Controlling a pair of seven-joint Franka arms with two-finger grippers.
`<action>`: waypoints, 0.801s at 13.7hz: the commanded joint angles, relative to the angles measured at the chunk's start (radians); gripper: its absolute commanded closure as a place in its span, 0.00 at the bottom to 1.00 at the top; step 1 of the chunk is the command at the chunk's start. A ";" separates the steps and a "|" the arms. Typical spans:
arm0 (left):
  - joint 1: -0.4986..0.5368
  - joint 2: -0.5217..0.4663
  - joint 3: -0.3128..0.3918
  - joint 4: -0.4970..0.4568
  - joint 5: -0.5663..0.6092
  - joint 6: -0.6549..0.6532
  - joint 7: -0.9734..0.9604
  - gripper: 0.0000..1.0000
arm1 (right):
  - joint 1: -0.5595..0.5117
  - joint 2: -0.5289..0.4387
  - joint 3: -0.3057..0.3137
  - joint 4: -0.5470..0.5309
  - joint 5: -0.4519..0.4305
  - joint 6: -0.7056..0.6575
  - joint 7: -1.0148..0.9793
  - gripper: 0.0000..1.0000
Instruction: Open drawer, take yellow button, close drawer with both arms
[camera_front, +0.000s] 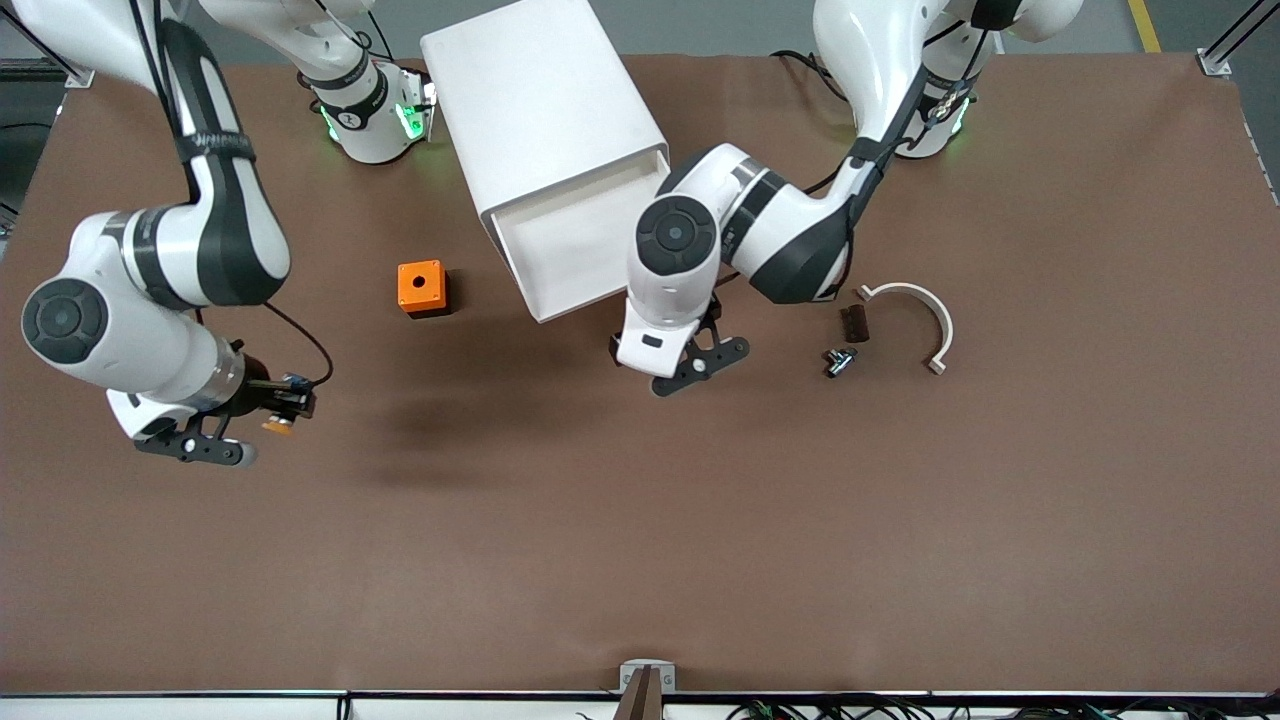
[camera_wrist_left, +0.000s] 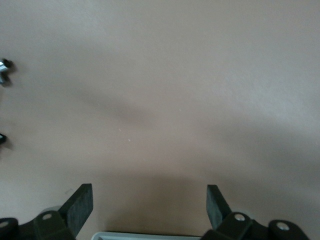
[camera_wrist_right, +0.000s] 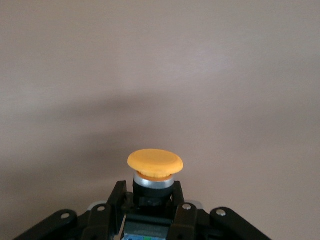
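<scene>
The white cabinet (camera_front: 545, 110) stands at the back middle of the table. Its drawer (camera_front: 580, 305) is pulled out toward the front camera, and nothing shows in the part of its tray I can see. My left gripper (camera_front: 700, 365) is open and empty, high over the table just in front of the drawer front. In the left wrist view its jaws (camera_wrist_left: 149, 200) stand wide apart, with the drawer's pale edge (camera_wrist_left: 150, 235) between them. My right gripper (camera_front: 270, 412) is shut on the button (camera_front: 278, 425), over the table toward the right arm's end. The right wrist view shows the button's orange cap (camera_wrist_right: 155, 162) sticking out beyond the right gripper (camera_wrist_right: 152, 195).
An orange cube with a hole (camera_front: 421, 288) sits beside the drawer toward the right arm's end. Toward the left arm's end lie a white curved piece (camera_front: 941, 311), a dark brown block (camera_front: 853, 322) and a small black and silver part (camera_front: 838, 360), which also shows in the left wrist view (camera_wrist_left: 4, 70).
</scene>
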 joint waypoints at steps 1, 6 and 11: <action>-0.040 -0.006 0.002 -0.008 0.016 0.018 -0.022 0.00 | -0.075 0.057 0.023 -0.018 -0.038 0.086 -0.093 1.00; -0.084 -0.006 -0.018 -0.011 0.000 0.016 -0.094 0.00 | -0.178 0.171 0.025 -0.072 -0.038 0.331 -0.287 1.00; -0.109 -0.002 -0.032 -0.012 -0.110 0.015 -0.117 0.00 | -0.209 0.287 0.025 -0.075 -0.038 0.487 -0.338 0.96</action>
